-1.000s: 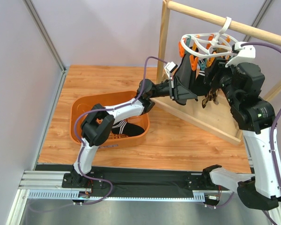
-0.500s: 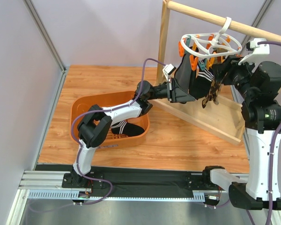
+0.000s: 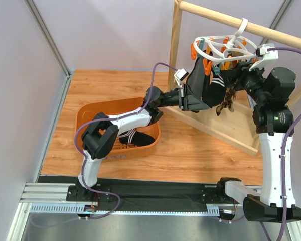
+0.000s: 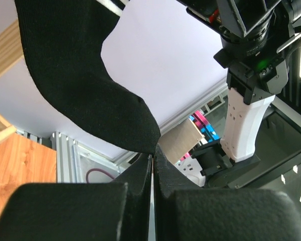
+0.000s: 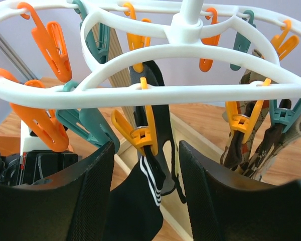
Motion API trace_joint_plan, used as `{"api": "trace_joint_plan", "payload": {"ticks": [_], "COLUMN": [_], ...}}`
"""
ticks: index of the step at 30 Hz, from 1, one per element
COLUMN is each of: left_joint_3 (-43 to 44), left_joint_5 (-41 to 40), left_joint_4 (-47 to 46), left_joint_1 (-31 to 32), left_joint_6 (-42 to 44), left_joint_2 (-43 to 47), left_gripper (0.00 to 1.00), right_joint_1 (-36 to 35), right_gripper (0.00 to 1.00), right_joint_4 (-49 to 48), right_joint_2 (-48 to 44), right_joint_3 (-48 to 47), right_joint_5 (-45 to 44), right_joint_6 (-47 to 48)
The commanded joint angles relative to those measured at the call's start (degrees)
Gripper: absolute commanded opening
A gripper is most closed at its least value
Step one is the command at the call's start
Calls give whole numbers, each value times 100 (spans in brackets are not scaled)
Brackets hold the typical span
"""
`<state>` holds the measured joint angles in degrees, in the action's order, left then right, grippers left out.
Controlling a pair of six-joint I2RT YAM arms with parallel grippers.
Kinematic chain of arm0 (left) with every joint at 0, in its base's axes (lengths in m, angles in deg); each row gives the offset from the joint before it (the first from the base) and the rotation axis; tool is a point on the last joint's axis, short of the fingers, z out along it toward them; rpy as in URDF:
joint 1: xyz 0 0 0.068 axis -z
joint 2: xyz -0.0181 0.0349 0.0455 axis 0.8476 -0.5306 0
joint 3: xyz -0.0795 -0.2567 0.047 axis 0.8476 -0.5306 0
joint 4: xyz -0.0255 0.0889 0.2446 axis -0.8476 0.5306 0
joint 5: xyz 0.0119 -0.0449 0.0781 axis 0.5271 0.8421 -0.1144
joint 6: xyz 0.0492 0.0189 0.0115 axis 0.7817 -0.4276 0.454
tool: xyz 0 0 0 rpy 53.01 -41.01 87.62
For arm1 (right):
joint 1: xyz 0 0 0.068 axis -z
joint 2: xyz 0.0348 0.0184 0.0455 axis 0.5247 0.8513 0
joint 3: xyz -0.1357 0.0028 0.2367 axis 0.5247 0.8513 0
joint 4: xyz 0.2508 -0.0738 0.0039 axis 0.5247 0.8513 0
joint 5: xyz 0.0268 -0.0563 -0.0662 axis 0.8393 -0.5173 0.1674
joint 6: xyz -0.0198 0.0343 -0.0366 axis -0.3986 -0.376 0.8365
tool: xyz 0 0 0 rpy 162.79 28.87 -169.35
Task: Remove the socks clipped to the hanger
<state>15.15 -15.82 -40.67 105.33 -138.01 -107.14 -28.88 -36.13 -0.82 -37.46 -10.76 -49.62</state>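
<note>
In the left wrist view the left tool point(image 4: 152, 156) is seen closed, its two fingers nearly meeting on the lowest tip of a black fabric sock point(image 4: 85, 80) with white stripes. The upper end of this sock is cut off by the frame edge there. The overhead and right wrist views show it hung under the white plastic oval ring hanger point(image 3: 221, 46), which is hooked over the light wooden rail frame point(image 3: 215, 16). In that overhead view the right tool is largely masked by its wrist and dark fabric, so its state cannot be read from it. The right tool point(image 5: 148, 150) is shown open in the right wrist view, its fingers set wide apart on either side of the black sock with white stripes point(image 5: 140, 201), which is held in a yellow-orange plastic clip point(image 5: 140, 135). Whether the fingers touch the fabric cannot be told. Brown-and-tan argyle socks point(image 5: 234, 153) are clipped further right, their lower parts hidden. An orange plastic tub point(image 3: 85, 118) stands on the wooden bench point(image 3: 190, 145). More dark striped socks point(image 3: 135, 136) lie inside it, partly covered by the left arm.
</note>
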Motion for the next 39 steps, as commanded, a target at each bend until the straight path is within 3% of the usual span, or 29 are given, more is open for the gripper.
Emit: {"api": "trace_joint_plan", "payload": {"ticks": [1,34,39], "left_joint_3": [14,-12,-12], "left_joint_5": [83,162,162], "left_joint_4": [-379,-432,-432], "left_joint_1": [61,132,140], "left_joint_6": [-47,-241,-232], "left_joint_2": [306,315,315], "left_gripper": [0,0,0], "right_joint_1": [22,22,14], "right_gripper": [56,53,47], "right_joint_4": [-717,-1826,-1975], "right_joint_2": [-178,85,102], "right_joint_3": [196,618,644], "right_joint_5": [25,219,245], "right_joint_6": [62,-456,-571]}}
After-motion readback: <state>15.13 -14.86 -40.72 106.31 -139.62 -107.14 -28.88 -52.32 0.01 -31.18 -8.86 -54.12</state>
